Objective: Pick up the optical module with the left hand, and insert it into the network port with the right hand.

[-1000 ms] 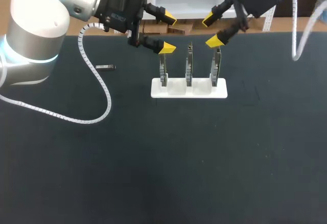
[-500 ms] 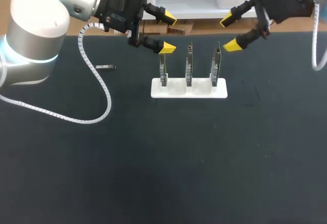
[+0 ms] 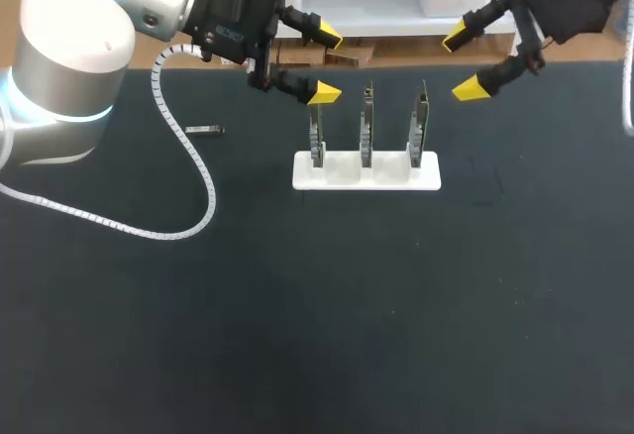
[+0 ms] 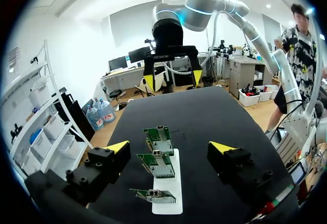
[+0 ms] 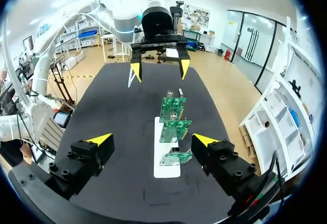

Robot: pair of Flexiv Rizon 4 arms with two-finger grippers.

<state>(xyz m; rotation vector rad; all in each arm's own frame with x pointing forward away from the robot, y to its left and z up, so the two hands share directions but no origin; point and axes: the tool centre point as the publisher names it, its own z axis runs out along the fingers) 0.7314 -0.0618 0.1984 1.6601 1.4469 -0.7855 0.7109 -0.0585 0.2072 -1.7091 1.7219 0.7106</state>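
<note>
Progress stands at the very start: the optical module [image 3: 205, 130] lies flat on the dark table [image 3: 297, 335], off to the left of the white holder [image 3: 367, 172] and well apart from both arms, so the pick-up, the hand-over to the right side and the insertion all appear to be left. The left gripper [image 3: 327, 62] hangs above the holder's left end, its yellow tips spread wide with nothing between them; the right gripper [image 3: 466, 62] hovers beyond the holder's right end, equally wide open and empty. By count there is one module, one holder, two grippers and three green circuit boards [image 4: 156, 165] standing upright in a row in the holder; which of them bears the intended network port cannot be told.
</note>
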